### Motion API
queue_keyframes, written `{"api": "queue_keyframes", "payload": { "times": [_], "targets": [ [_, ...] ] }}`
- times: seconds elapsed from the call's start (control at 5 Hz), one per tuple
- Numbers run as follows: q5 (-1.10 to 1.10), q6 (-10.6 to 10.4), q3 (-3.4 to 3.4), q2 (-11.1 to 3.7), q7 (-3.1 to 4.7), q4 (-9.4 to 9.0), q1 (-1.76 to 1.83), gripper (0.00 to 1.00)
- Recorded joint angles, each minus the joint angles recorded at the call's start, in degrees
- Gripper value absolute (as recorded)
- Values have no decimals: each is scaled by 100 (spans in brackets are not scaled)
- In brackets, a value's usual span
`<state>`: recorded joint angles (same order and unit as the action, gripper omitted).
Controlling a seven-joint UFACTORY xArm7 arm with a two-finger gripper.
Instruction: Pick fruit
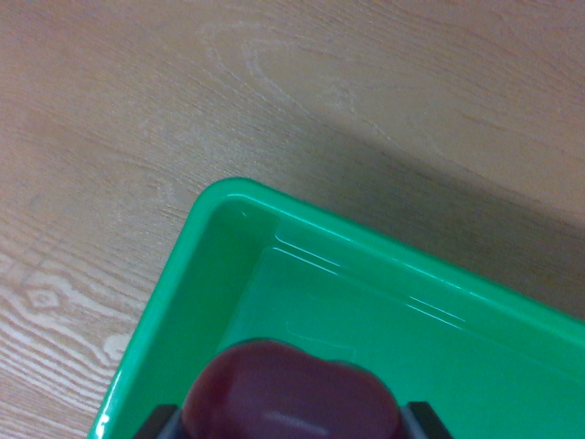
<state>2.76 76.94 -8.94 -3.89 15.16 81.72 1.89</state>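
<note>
1. Fingers: I only see two dark tips at the bottom edge of the wrist view, one (157, 422) on the wrist view's left of the fruit, the other on its right. Gripper (291, 425) midpoint sits on the fruit.
2. Grip state: the tips sit tight against both flanks of the fruit with no gap showing, so I read the jaws as closed on it at about the fruit's width.
3. Fruit (291, 393): dark maroon, glossy, rounded, with a shallow dip in the top outline. Its bottom is cut off by the frame.
4. Long axis: the visible part is wider than tall, running left to right in the wrist view, across the fingers. I can't tell which end is the stem.
5. Location: the fruit is held over the green bin (302, 219), above its floor near the rounded corner. I can't tell whether it touches the floor.
6. Arm pose: camera looks steeply down past the fingers into the bin. No arm links visible.
7. Edges: the bin corner lies up and left of the fruit; one wall runs down the left of the fruit, close; the other rim runs off to the right.
8. Open room: bin floor is free to the right of the fruit. Beyond the bin, wooden table (183, 91), with a shadow band along the far rim.
</note>
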Motion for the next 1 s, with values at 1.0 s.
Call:
{"api": "queue_keyframes", "payload": {
  "times": [1.0],
  "targets": [
    [15, 335, -7, 129, -2, 207, -10, 100]
  ]
}}
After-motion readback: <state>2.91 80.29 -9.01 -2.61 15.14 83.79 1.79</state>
